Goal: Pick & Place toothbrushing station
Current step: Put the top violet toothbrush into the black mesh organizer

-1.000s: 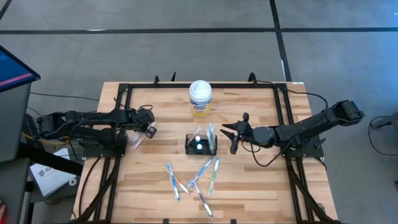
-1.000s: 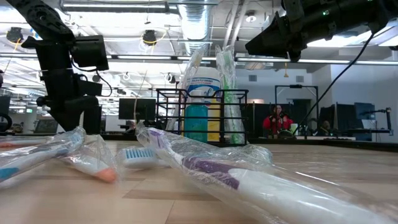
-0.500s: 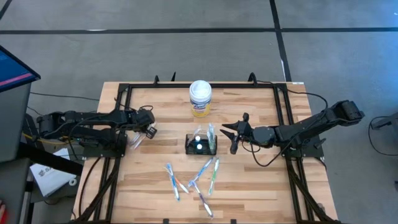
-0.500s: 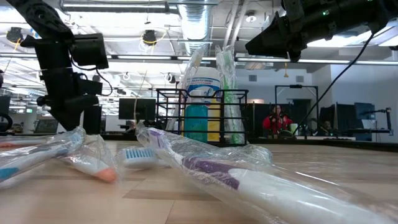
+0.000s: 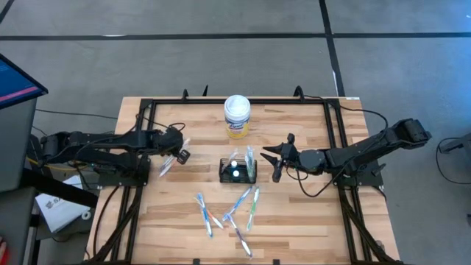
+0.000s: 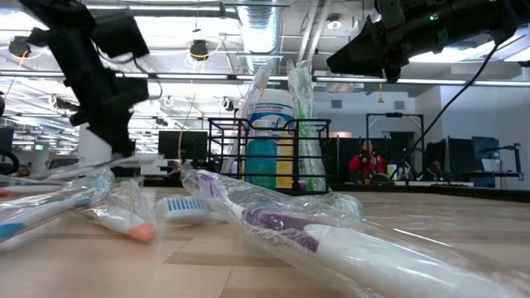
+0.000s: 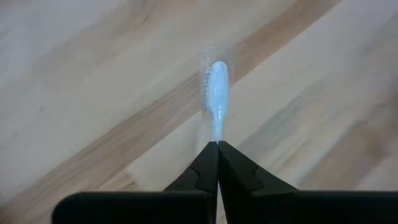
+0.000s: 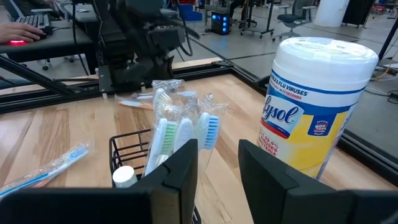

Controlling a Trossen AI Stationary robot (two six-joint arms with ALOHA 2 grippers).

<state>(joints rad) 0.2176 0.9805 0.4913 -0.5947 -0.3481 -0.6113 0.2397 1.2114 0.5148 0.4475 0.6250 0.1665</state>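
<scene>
The black wire-mesh holder (image 5: 238,171) stands on its base at the table's middle, with several wrapped toothbrushes (image 8: 180,134) upright in it; it also shows in the low view (image 6: 269,153). My left gripper (image 5: 176,152) is left of it, shut on a clear-wrapped white toothbrush (image 7: 216,93). My right gripper (image 5: 275,160) is open and empty, hovering just right of the holder; its fingers (image 8: 261,171) show in the right wrist view with a gap between them. My left gripper pinches the wrapped toothbrush between its two fingertips (image 7: 217,146). The bristle end (image 7: 216,87) sticks out past the fingertips. The fingers slant down toward the table. The toothbrush (image 6: 124,157) is lifted clear of the wood.
A white canister with a yellow label (image 5: 237,116) stands behind the holder. Several wrapped toothbrushes (image 5: 228,210) lie loose on the table's near half. A black frame (image 5: 147,110) runs round the table's edge. A person (image 6: 368,157) sits in the room beyond.
My left gripper has tipped and gone up and slightly toward the holder, still shut. The wrapped toothbrush, which lay on the table beside it, is now lifted clear. My right arm has kept still.
</scene>
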